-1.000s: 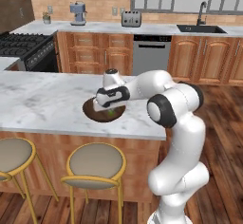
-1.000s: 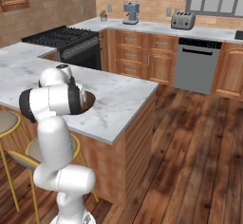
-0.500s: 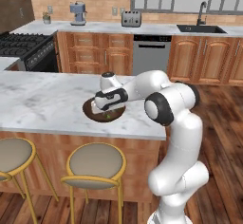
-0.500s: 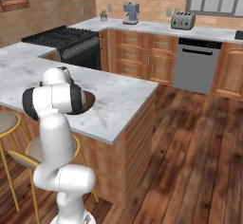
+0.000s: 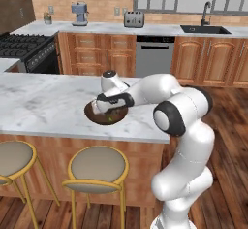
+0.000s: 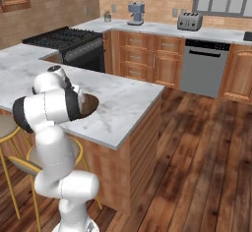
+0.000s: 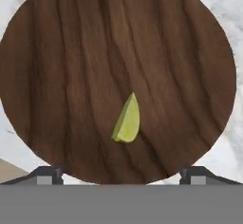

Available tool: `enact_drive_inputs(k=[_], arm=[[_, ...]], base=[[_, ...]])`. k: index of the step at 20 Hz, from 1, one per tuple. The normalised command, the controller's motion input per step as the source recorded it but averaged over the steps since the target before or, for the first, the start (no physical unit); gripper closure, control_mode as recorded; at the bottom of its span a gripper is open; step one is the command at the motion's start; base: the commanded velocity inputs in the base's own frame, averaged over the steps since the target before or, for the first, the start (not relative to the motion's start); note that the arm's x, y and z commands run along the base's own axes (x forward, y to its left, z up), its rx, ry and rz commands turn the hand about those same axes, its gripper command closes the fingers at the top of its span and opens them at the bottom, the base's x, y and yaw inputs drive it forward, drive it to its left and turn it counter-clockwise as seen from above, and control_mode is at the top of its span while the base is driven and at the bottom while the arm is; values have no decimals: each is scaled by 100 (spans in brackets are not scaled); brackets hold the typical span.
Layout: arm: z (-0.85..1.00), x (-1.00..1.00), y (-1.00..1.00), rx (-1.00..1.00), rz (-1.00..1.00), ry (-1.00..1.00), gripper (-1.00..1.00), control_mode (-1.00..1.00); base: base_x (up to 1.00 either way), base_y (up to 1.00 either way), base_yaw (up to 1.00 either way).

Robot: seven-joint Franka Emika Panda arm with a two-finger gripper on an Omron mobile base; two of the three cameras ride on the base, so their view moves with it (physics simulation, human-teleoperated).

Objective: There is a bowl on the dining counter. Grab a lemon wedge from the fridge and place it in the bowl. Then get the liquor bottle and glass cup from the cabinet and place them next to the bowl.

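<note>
Hand view: finger tips (image 7: 46, 173) spread wide apart at bottom edge, gripper (image 7: 122, 174) open, holding nothing. Lemon wedge (image 7: 127, 120) lies free on floor of bowl (image 7: 71, 76), pale yellow-green, a little off centre toward fingers. Bowl dark brown wood grain, sits on dining counter (image 7: 223, 0). Left base view: gripper (image 5: 107, 110) hangs just over bowl (image 5: 95, 116), near counter's front edge. Two round stools (image 5: 96, 167) below. Farther back: stove (image 5: 24, 46), toaster (image 5: 134, 18), coffee machine (image 5: 79, 13), sink (image 5: 205, 29) along brick wall.
</note>
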Motion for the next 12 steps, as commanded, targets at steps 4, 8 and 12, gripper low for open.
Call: enact_drive_inputs(k=[4, 8, 12], arm=[[73, -56, -3, 0, 0, -21, -100, -100], [68, -80, -19, 0, 0, -35, -100, -100], [65, -100, -32, 0, 0, -41, -100, -100]], base=[[0, 0, 0], [0, 0, 0], [0, 0, 0]])
